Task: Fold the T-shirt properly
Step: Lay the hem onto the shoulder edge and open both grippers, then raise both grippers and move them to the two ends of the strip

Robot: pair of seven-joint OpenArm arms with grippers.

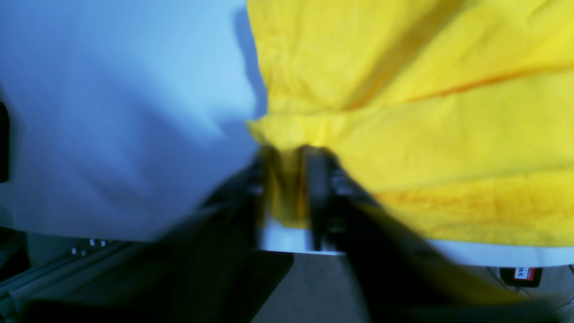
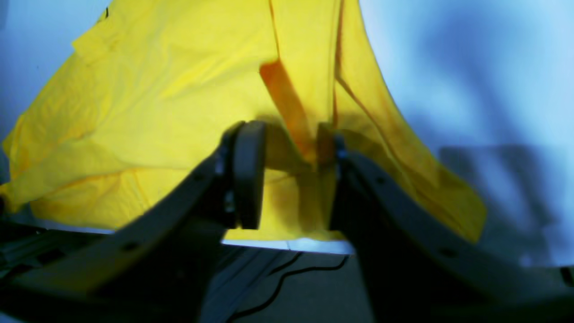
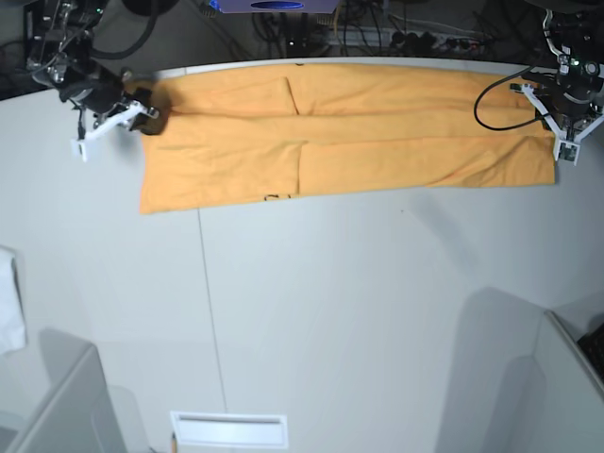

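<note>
The T-shirt (image 3: 349, 142) lies stretched out as a long folded band across the far part of the white worktop (image 3: 330, 311), its length running side to side, with layered folds and a seam line visible near the middle. A small dark mark sits on its near edge.

The right claw (image 2: 287, 179) is at the band's end on the left of the base view. In its wrist view the jaws stand apart, with a ridge of yellow fabric rising between them; the cloth touches the right-hand pad, but the left-hand pad stands clear of it. The left claw (image 1: 287, 193) is at the opposite end. Its jaws are slightly parted with a fold of the hem between them, but the picture is blurred, and I cannot tell whether they pinch the fabric or only straddle it.

A white cloth (image 3: 9, 302) hangs at the worktop's left edge, well apart from the shirt. A white slotted plate (image 3: 228, 429) lies at the near edge. Grey angled panels stand at both near corners. Behind the far edge, dark cables (image 3: 377, 24) and equipment crowd the background. A black cable (image 3: 495, 94) loops at the left arm, just over the shirt's end.
</note>
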